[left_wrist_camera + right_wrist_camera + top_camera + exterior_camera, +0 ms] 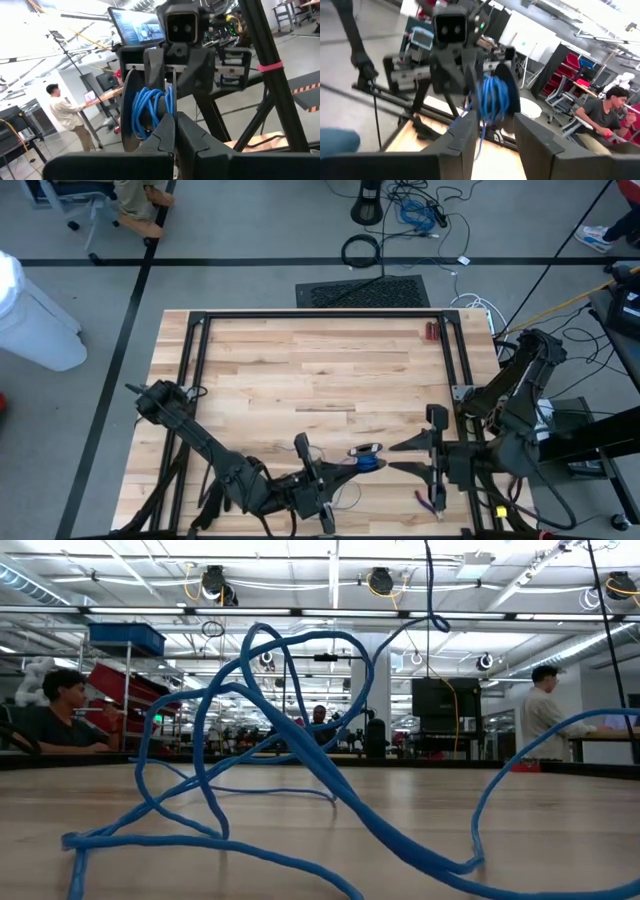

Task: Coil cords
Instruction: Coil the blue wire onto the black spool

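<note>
A blue cord is partly wound on a small dark spool (367,454) near the table's near edge. The wound coil shows in the left wrist view (150,111) and in the right wrist view (493,98). The rest of the cord (300,740) lies in loose loops on the table before the low camera. My left gripper (345,468) is shut at the spool. My right gripper (393,457) is open and level, its fingertips just to the right of the spool and facing the left gripper. My left gripper comes level from the table's left, and its shut fingertips (175,131) meet the spool at the near side of the wound coil (161,116). The fingers hide which part they pinch. The spool stands on edge, lifted clear of the table, and a blue strand (482,134) hangs below it.
A black frame (320,316) runs round the tabletop. A small thin purple thing lies by the right arm at the near edge. A small dark red thing (432,331) lies at the far right. People sit and stand in the room beyond the table.
</note>
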